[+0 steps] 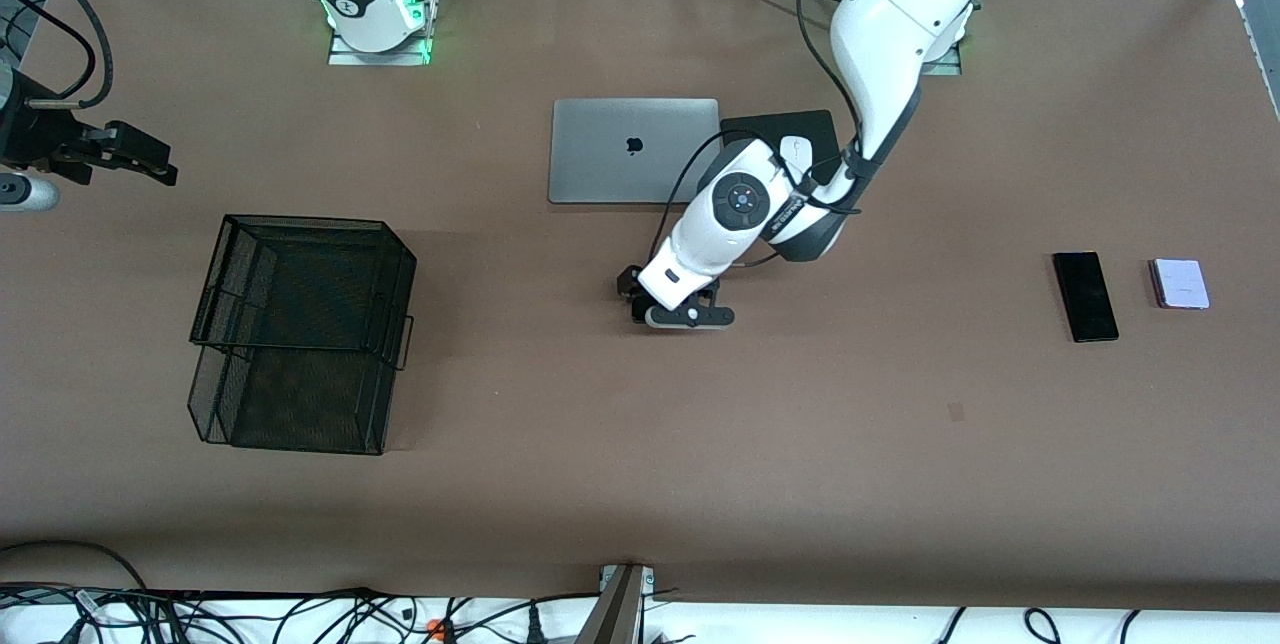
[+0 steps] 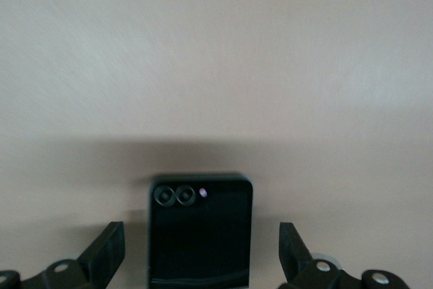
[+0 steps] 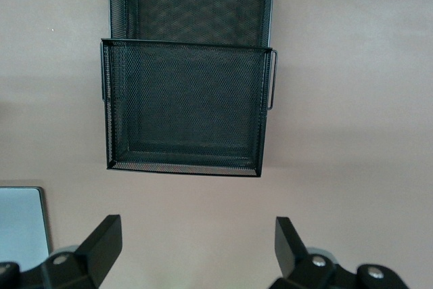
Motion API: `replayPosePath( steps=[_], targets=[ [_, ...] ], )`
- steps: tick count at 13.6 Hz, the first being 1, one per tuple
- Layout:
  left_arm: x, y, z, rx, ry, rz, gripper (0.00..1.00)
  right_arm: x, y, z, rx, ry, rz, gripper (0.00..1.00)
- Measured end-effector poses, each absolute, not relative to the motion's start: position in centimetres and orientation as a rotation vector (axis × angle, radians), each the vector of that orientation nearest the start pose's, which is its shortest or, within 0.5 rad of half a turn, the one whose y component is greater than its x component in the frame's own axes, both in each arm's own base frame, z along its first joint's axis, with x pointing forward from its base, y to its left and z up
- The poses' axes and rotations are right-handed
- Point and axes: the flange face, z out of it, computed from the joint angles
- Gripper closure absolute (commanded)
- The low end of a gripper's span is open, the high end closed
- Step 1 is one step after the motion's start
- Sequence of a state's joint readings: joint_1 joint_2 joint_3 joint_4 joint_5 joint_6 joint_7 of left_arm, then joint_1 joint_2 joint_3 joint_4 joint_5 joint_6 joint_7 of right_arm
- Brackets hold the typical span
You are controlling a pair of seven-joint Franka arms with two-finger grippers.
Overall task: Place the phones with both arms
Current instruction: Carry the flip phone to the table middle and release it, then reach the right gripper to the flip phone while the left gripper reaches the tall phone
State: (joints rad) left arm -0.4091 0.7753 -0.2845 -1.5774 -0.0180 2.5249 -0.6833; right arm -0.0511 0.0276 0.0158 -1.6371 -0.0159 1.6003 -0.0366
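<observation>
The small black flip phone (image 2: 200, 235) with two lenses lies flat on the brown table. My left gripper (image 2: 201, 241) is open and straddles it, one finger (image 2: 108, 252) on each side with a gap to the phone. In the front view the left gripper (image 1: 684, 314) is low over the middle of the table and hides that phone. The long slim black slab (image 1: 1085, 296) and the pale lilac flip phone (image 1: 1180, 284) lie side by side toward the left arm's end. My right gripper (image 1: 150, 162) is open and empty, raised at the right arm's end, and also shows in its wrist view (image 3: 198, 235).
A black wire-mesh basket (image 1: 300, 324) stands toward the right arm's end; it shows in the upper middle of the right wrist view (image 3: 186, 106). A closed silver laptop (image 1: 634, 150) lies near the bases, beside a black pad (image 1: 775, 127) with a white mouse (image 1: 795, 148), partly hidden by the left arm.
</observation>
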Motion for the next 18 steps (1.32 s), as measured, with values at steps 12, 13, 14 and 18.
replayPosePath(
  steps=[12, 13, 14, 18],
  targets=[
    [65.6, 3.7, 36.7, -3.063, 0.057, 0.243, 0.0, 52.9, 28.3, 53.3, -3.155, 0.077, 0.038, 0.0],
    [64.7, 7.1, 35.5, -3.068, 0.015, 0.288, 0.0, 51.6, 32.7, 51.9, -3.151, 0.113, 0.027, 0.0],
    [63.8, 9.9, 34.2, -3.072, -0.033, 0.319, 0.0, 50.5, 37.0, 50.4, -3.143, 0.143, 0.015, 0.0],
    [60.6, 18.1, 28.2, -3.038, -0.041, 0.099, 0.0, 48.4, 50.4, 43.6, -3.119, 0.265, 0.004, 0.0]
  ],
)
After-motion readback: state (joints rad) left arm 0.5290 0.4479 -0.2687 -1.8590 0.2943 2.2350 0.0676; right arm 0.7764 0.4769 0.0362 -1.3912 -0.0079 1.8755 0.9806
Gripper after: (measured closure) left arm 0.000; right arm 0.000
